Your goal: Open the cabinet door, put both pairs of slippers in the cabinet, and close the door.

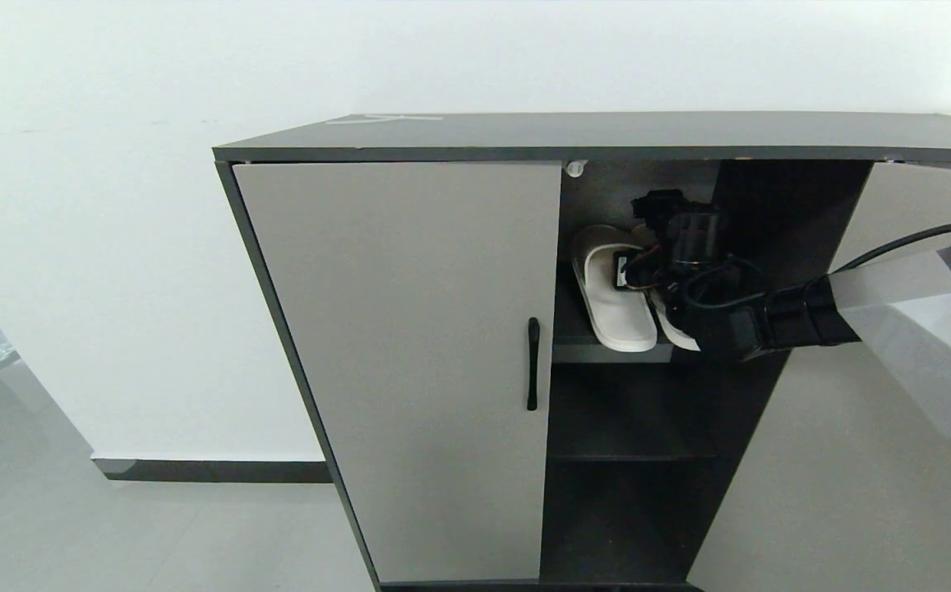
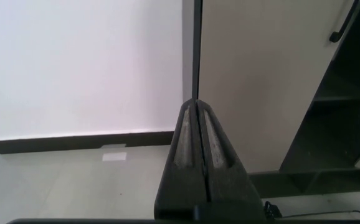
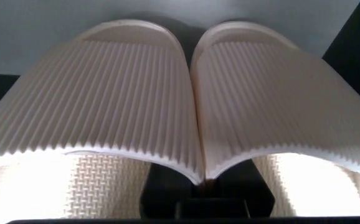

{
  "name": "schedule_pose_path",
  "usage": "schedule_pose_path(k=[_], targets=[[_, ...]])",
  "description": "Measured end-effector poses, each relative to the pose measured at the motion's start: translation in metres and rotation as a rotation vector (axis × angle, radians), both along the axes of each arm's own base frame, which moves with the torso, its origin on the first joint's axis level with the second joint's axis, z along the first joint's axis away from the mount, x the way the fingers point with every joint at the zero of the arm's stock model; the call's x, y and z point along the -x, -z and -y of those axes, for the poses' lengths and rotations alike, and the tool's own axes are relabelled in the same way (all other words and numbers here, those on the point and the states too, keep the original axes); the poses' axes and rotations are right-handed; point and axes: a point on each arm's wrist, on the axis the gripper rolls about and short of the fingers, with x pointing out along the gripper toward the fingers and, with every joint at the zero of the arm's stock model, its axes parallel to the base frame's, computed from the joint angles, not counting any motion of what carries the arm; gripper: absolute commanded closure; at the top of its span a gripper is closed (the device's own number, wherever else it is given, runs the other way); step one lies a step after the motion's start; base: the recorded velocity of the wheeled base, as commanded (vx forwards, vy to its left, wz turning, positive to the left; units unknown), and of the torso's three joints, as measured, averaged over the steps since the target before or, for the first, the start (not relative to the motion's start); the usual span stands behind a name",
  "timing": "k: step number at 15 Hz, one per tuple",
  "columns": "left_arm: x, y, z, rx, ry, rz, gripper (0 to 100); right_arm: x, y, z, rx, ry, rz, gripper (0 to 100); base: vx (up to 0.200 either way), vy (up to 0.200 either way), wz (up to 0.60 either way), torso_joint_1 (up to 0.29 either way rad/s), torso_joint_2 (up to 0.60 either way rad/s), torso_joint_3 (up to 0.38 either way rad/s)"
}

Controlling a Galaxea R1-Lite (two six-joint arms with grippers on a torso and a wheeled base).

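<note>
The dark cabinet [image 1: 607,131] has its left door [image 1: 401,345] closed and its right door [image 1: 812,477] swung open. A pair of white slippers [image 1: 611,304] rests on the top shelf [image 1: 607,352], toes pointing inward. My right gripper [image 1: 644,275] is inside that compartment, shut on the inner edges of both ribbed straps where the slippers [image 3: 130,93] meet; the right gripper [image 3: 205,186] sits right under them. My left gripper [image 2: 196,109] is shut on nothing, low down in front of the cabinet's left side.
The closed door carries a black vertical handle [image 1: 532,363]. Two lower shelves [image 1: 631,452] show in the open half. A white wall with a dark baseboard [image 1: 212,470] runs behind, and grey floor [image 1: 72,526] lies to the left.
</note>
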Motion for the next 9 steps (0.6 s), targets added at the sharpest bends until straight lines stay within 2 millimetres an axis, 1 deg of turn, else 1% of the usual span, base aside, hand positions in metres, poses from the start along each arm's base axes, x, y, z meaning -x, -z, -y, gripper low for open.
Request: schedule_pose_path(k=[1,2,6,9], targets=[[0.0,0.0,0.0,0.0,0.001,0.0,100,-0.0002,0.0011,-0.0001,0.001,0.0,-0.003,100,0.0,0.0,0.0,0.0,0.0,0.0],[0.0,0.0,0.0,0.0,0.0,0.0,100,-0.0003,0.0019,-0.0001,0.003,-0.001,-0.004,0,0.0,0.0,0.0,0.0,0.0,0.0],[0.0,0.0,0.0,0.0,0.0,0.0,100,0.0,0.0053,-0.0007,0.008,-0.002,-0.028,0,0.0,0.0,0.0,0.0,0.0,0.0],[0.0,0.0,0.0,0.0,0.0,0.0,100,0.0046,0.0063,-0.001,0.006,-0.006,-0.04,0,0.0,0.0,0.0,0.0,0.0,0.0]])
